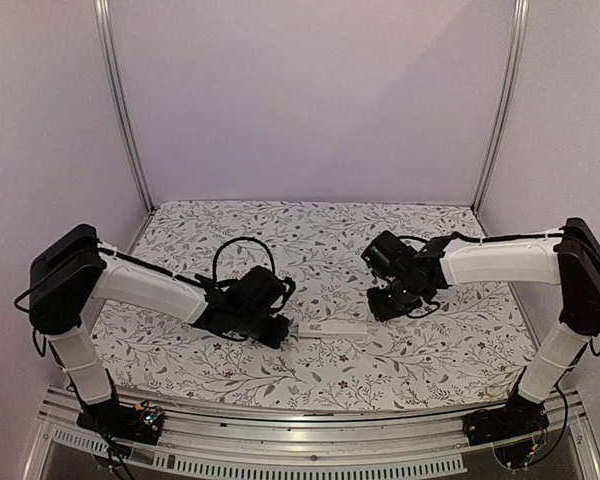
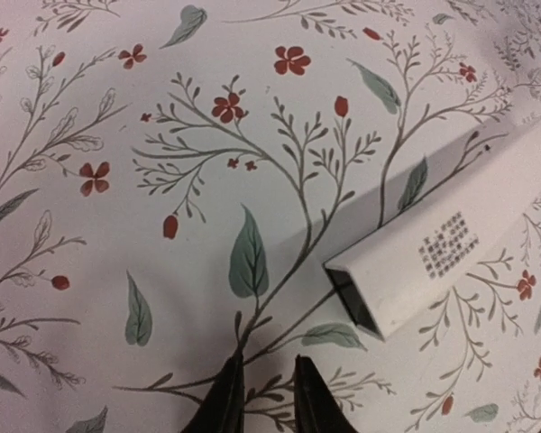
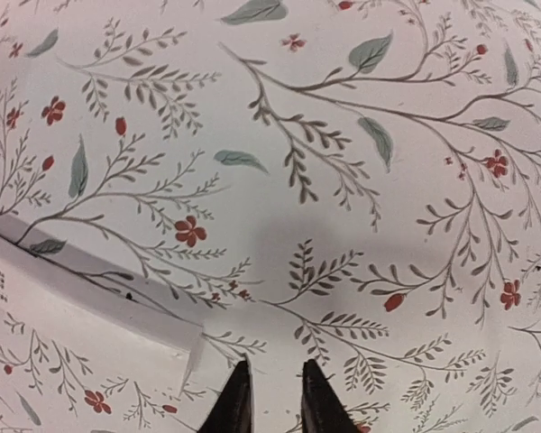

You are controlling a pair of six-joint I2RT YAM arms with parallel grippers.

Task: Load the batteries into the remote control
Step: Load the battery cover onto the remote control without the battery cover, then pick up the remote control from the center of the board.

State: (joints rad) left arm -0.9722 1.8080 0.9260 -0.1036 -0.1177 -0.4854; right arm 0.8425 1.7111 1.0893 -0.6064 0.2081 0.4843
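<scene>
The remote control is a slim white bar lying flat on the floral cloth between my two grippers. In the left wrist view the remote control shows printed text and a dark open end facing my left gripper, which hovers just short of that end, narrowly open and empty. My left gripper sits at the bar's left end in the top view. My right gripper is at the right end. In the right wrist view the remote control lies to the left of my right gripper, also narrowly open and empty. The batteries are out of view.
The floral tablecloth covers the whole work surface. White walls and two aluminium posts close in the back and sides. A metal rail runs along the near edge between the arm bases.
</scene>
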